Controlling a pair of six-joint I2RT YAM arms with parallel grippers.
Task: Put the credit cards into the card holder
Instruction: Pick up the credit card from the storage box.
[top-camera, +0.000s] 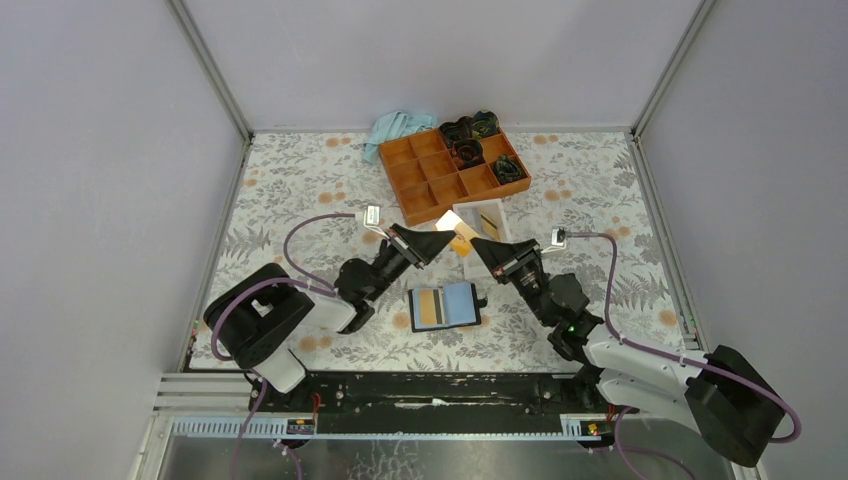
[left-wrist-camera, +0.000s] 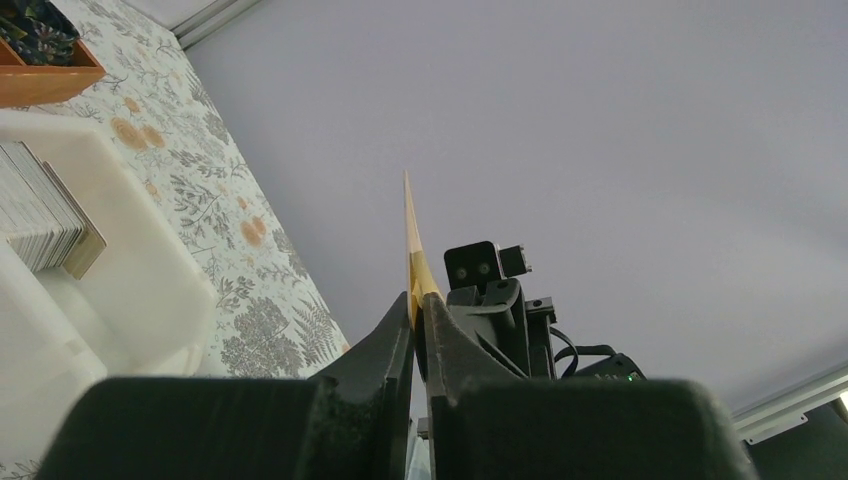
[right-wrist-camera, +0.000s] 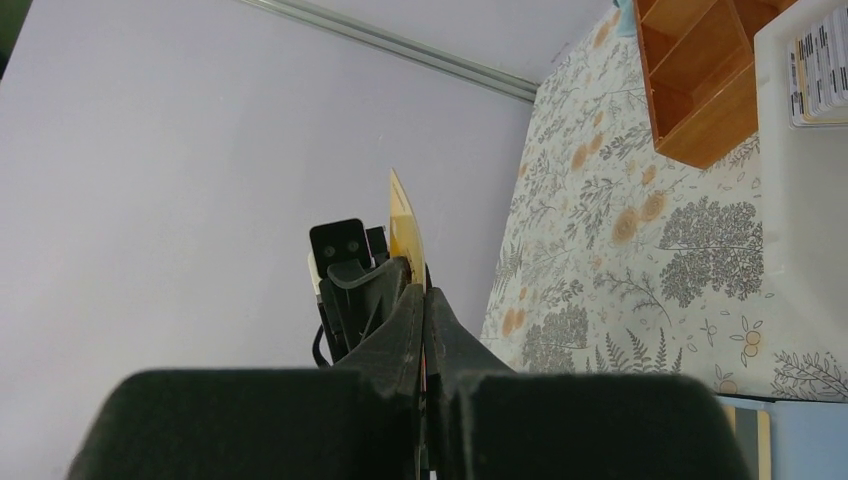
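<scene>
A yellow-orange credit card (top-camera: 457, 232) hangs above the table between both grippers, over the left edge of the white box. My left gripper (top-camera: 446, 238) is shut on it from the left; in its wrist view the card (left-wrist-camera: 409, 240) stands edge-on out of the fingertips (left-wrist-camera: 417, 305). My right gripper (top-camera: 477, 245) is shut on the same card (right-wrist-camera: 403, 222) from the right, jaws (right-wrist-camera: 421, 288) pressed together. The card holder (top-camera: 462, 304) lies open on the table below them, light-blue lining up, with another credit card (top-camera: 428, 308) in its left half.
A white open box (top-camera: 492, 228) holding a stack of cards (left-wrist-camera: 45, 215) sits just behind the grippers. Behind it is an orange compartment tray (top-camera: 430, 172) with dark items in its right cells. A blue cloth (top-camera: 395, 126) lies at the back. Grey walls enclose the floral table.
</scene>
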